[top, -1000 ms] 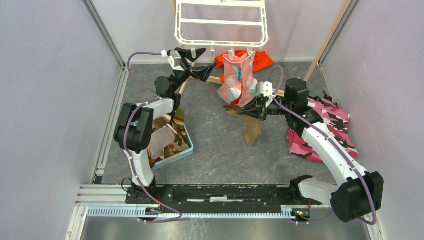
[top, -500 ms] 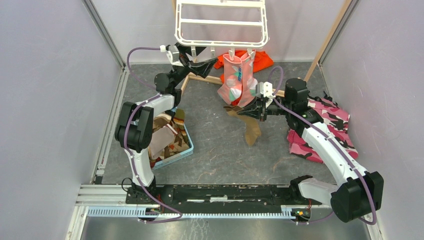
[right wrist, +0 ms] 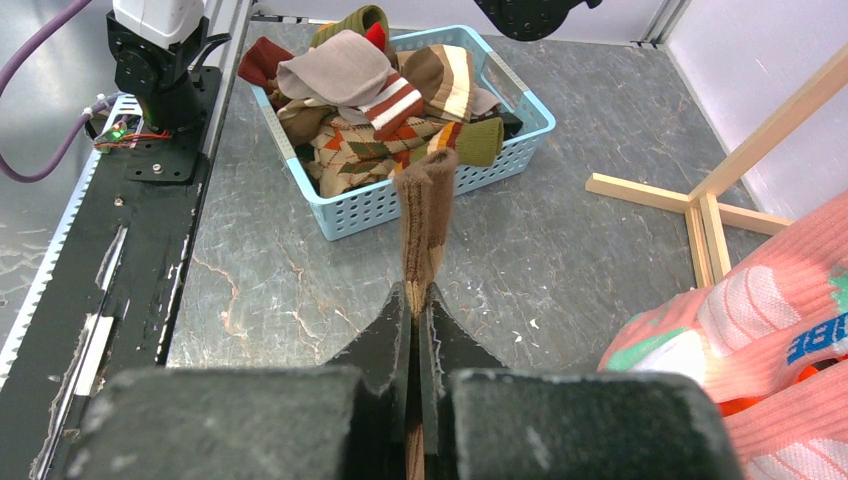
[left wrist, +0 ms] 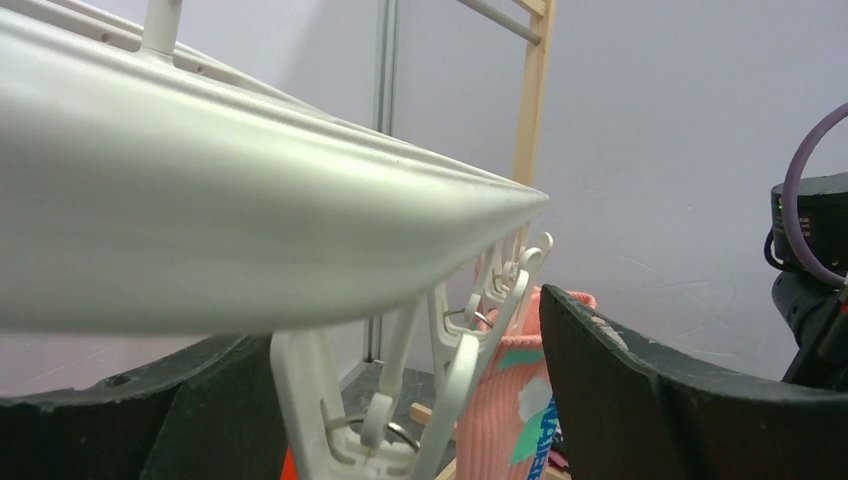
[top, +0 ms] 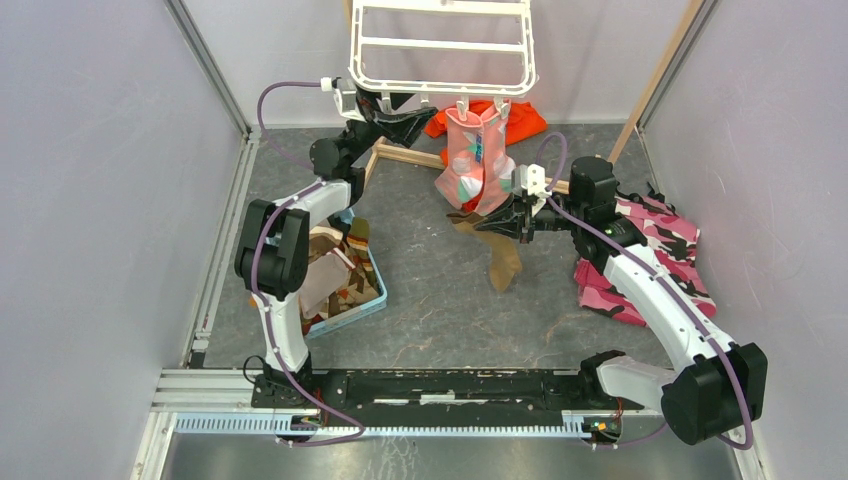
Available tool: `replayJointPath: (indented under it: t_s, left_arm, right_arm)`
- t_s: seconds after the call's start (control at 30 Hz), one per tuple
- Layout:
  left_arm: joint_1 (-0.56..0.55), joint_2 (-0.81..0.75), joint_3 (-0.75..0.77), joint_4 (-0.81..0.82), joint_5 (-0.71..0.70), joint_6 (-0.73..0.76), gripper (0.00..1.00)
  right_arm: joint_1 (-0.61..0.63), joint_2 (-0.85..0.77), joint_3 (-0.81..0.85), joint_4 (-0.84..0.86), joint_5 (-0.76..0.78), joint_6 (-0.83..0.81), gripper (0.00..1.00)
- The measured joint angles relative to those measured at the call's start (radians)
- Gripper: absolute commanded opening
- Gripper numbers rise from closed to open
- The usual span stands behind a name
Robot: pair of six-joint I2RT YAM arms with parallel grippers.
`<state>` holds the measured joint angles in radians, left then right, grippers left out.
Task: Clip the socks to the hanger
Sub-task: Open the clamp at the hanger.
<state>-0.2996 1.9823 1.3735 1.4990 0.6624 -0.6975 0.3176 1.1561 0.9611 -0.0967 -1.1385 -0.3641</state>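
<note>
White plastic hanger [top: 440,88] hasn't budged, same spot up at the back. The blue basket [right wrist: 370,210] of spare socks [right wrist: 390,110] sits on the floor by the left arm, no change there either. What's different: the left gripper [top: 395,108] has climbed from a bit lower down to right under the hanger's near-left edge. Its fingers [left wrist: 640,390] are spread wide with several dangling clips [left wrist: 455,375] between them, not squeezed as far as I can see. The right gripper [top: 490,222] is parked exactly where it was, pinched tight on the brown sock [top: 503,262]. That sock dangles just below the pink sock [top: 475,160], which is clipped to the hanger's front edge like a second ago.
</note>
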Motion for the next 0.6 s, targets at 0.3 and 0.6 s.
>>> replayJointPath:
  t_s: [0.3, 0.6]
  left_arm:
    - [-0.001, 0.013, 0.035, 0.000, 0.034, -0.047, 0.83]
    - [-0.001, 0.018, 0.053, 0.000, 0.050, -0.065, 0.76]
  right_arm:
    - [0.000, 0.000, 0.000, 0.000, -0.005, 0.000, 0.00]
    - [0.000, 0.000, 0.000, 0.000, -0.005, 0.000, 0.00]
